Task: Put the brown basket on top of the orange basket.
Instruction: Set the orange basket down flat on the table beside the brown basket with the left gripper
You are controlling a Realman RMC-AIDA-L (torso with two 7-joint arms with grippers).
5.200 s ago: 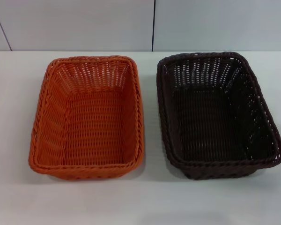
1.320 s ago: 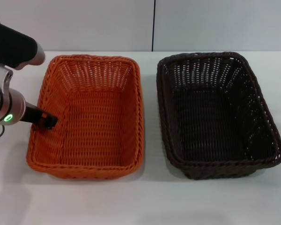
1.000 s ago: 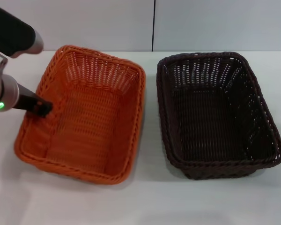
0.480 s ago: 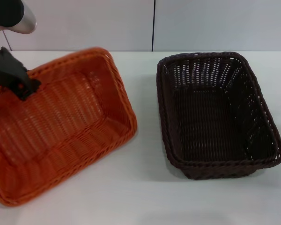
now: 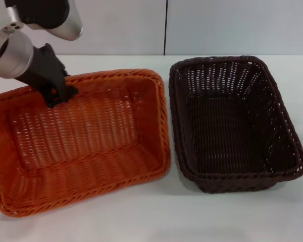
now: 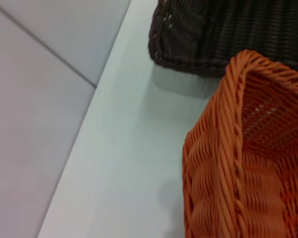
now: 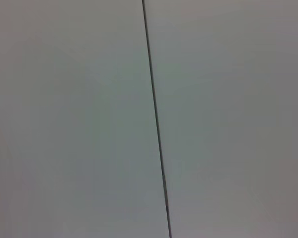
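Orange basket (image 5: 86, 151): bright orange throughout — woven wicker pattern, openwork slits in the sloping sides, braided rim; same weave on its outer wall in the left wrist view (image 6: 248, 163).
Brown basket (image 5: 235, 123): dark brown, near black — matching woven pattern, openwork sides showing pale specks, braided rim.
Left gripper (image 5: 55, 93): black fingers; silver-grey wrist with a green light; black upper casing.
Table (image 5: 217, 217): plain white.
Wall (image 5: 217, 25): pale grey panels, dark vertical seam.
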